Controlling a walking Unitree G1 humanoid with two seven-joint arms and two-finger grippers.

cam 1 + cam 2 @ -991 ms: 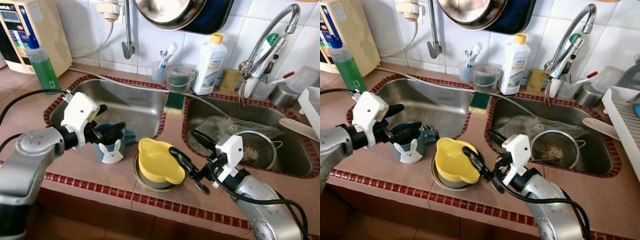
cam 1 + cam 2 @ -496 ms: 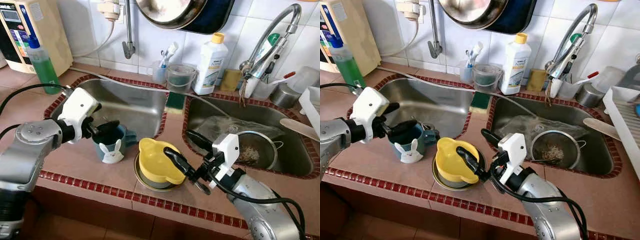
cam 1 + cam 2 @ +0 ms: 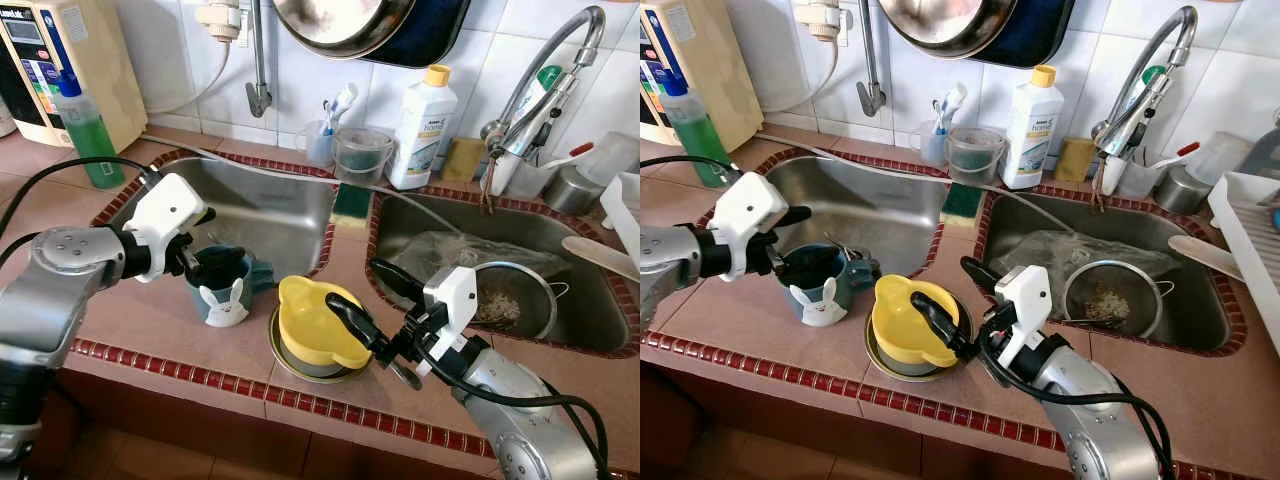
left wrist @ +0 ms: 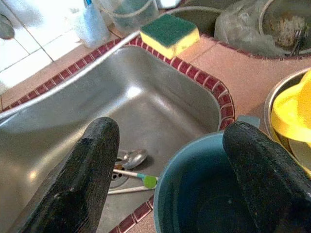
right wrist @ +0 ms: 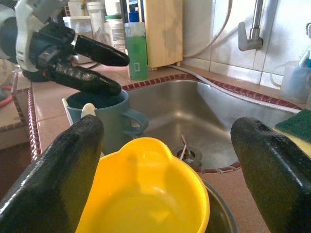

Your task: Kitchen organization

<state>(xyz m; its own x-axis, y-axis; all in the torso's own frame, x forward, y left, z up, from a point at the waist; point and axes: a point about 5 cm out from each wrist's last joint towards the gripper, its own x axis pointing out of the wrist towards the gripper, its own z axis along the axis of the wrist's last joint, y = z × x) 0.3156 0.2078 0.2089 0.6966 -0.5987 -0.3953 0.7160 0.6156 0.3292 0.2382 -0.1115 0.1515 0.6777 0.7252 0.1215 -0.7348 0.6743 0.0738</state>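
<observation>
I stand at a tiled counter point(image 3: 150, 330) with two steel sinks. My left gripper point(image 3: 207, 245) hovers over the blue mug point(image 3: 222, 291) with the rabbit on its front; my fingers are spread apart, one over the mug's mouth and the other reaching out toward the left sink point(image 3: 250, 210), and they hold nothing. The mug stands upright on the counter at the near edge of that sink. Down in the sink, by the drain, lie a spoon point(image 4: 130, 158) and a small brush point(image 4: 136, 177).

My right gripper point(image 3: 362, 302) is also wide open and empty. Its nearer finger lies across the rim of the yellow bowl point(image 3: 313, 322); the other points toward the right sink point(image 3: 590, 300). The yellow bowl sits nested in a metal bowl point(image 3: 283, 358) on the counter, just beside the mug and between the two sinks.

A green and yellow sponge point(image 3: 351, 203) rests on the divider behind them. In the right sink lies a strainer point(image 3: 510, 300). Against the wall stand a white bottle point(image 3: 421, 130), a clear cup point(image 3: 360, 155) and, at far left, a green bottle point(image 3: 87, 130).
</observation>
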